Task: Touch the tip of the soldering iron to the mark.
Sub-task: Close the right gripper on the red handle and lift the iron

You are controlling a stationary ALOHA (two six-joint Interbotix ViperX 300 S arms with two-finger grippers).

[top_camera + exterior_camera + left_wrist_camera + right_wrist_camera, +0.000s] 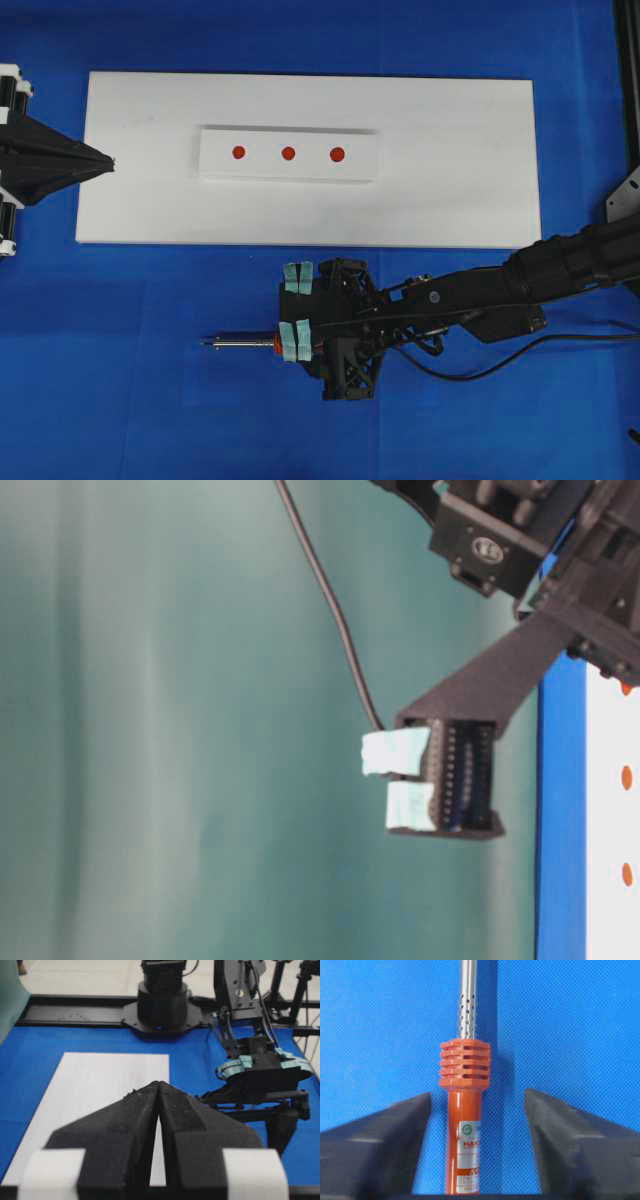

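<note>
The soldering iron (240, 343) lies flat on the blue cloth in front of the white board, with its tip (204, 344) pointing left. The mark (288, 153) is the middle red dot of three on a white block (262, 166). My right gripper (297, 310) is down over the iron's orange handle (464, 1125). Its fingers (395, 1125) stand on either side of the handle with blue cloth showing in both gaps, so it is open (477, 1097). My left gripper (112, 162) is shut and empty (158, 1082) at the board's left edge.
The white board (450, 190) carries the block. The iron's black cord (520, 355) trails right under the right arm and shows in the table-level view (340, 620). Blue cloth (120, 380) surrounds the board.
</note>
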